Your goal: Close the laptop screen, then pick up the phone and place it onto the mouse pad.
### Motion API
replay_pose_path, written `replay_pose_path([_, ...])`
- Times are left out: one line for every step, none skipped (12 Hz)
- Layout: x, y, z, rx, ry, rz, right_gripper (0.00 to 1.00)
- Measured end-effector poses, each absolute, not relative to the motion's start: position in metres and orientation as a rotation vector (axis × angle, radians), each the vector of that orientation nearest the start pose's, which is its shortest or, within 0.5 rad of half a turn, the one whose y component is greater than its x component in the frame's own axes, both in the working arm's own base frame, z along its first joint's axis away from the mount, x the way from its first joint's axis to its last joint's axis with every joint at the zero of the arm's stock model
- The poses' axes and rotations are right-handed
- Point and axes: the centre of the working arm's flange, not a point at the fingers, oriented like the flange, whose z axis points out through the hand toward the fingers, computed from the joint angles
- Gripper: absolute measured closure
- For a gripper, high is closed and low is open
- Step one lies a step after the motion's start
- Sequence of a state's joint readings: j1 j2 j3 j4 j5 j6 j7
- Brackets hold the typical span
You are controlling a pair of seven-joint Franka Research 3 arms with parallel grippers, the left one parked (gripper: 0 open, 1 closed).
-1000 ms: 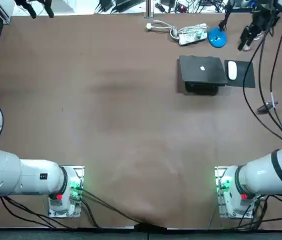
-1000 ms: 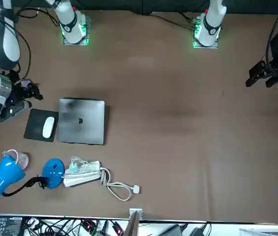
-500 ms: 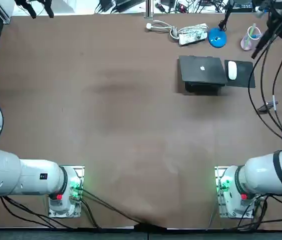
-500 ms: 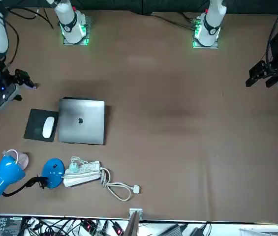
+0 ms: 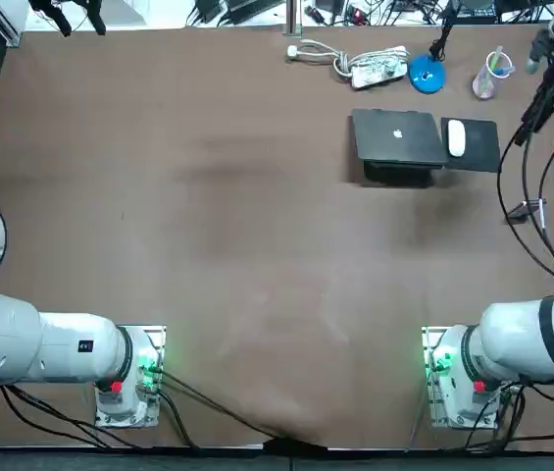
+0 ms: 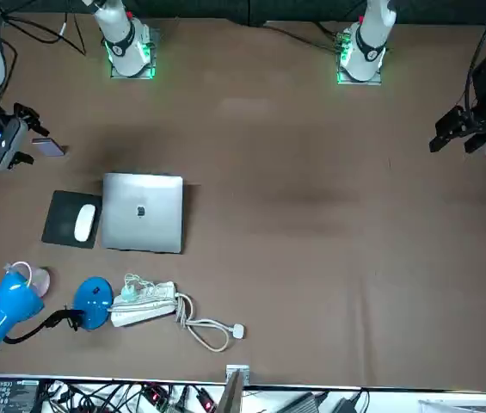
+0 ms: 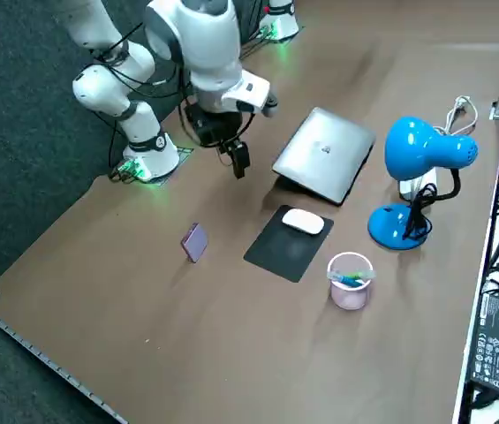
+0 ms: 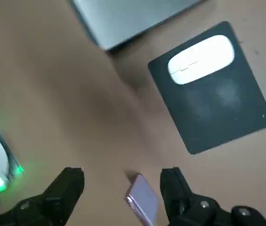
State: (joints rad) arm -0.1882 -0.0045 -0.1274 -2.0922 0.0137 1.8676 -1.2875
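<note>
Your right gripper hangs above the table, fingertips pointing down. The fingers are spread wide. Nothing sits between them and they touch nothing, so the hand is empty.

Phone: small and purple, on bare table below the hand.
- In the wrist view it shows in the gap between the two fingers, nearer one of them than the other.
- In the side view there is clear air between the fingertips and the phone, so there is no contact.
- You can't tell from these views whether it lies flat or is tipped up on an edge.

Mouse pad: dark, and out past the phone from the hand, on the side away from the arm's base. It is well apart from the fingers and close to the phone without touching it. A white mouse rests on it, leaving the part nearer the hand bare.

Laptop: lid down flat, logo up. It sits just beside the pad on the edge farther from your hand, toward the robot's left.
</note>
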Motion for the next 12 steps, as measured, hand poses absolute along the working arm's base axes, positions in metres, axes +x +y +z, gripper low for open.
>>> replay_pose_path([0.48,-0.183,0.396,-2.514,-1.562,0.173,0.0])
replay_pose_path([0.473,-0.195,0.389,-2.471,-1.634,0.152,0.0])
replay_pose_path([0.467,-0.207,0.383,-2.439,-1.691,0.131,0.0])
replay_pose_path([0.461,-0.216,0.377,-2.407,-1.748,0.113,0.0])
replay_pose_path([0.456,-0.222,0.37,-2.376,-1.801,0.098,0.0])
replay_pose_path([0.451,-0.227,0.364,-2.351,-1.844,0.086,0.0])
replay_pose_path([0.447,-0.229,0.356,-2.329,-1.888,0.073,0.0])
replay_pose_path([0.442,-0.232,0.348,-2.312,-1.93,0.06,0.0])
replay_pose_path([0.437,-0.235,0.34,-2.302,-1.968,0.047,0.0])
replay_pose_path([0.431,-0.239,0.332,-2.291,-2.004,0.035,0.0])
replay_pose_path([0.426,-0.241,0.325,-2.28,-2.035,0.026,0.0])
replay_pose_path([0.42,-0.244,0.318,-2.272,-2.062,0.018,0.0])
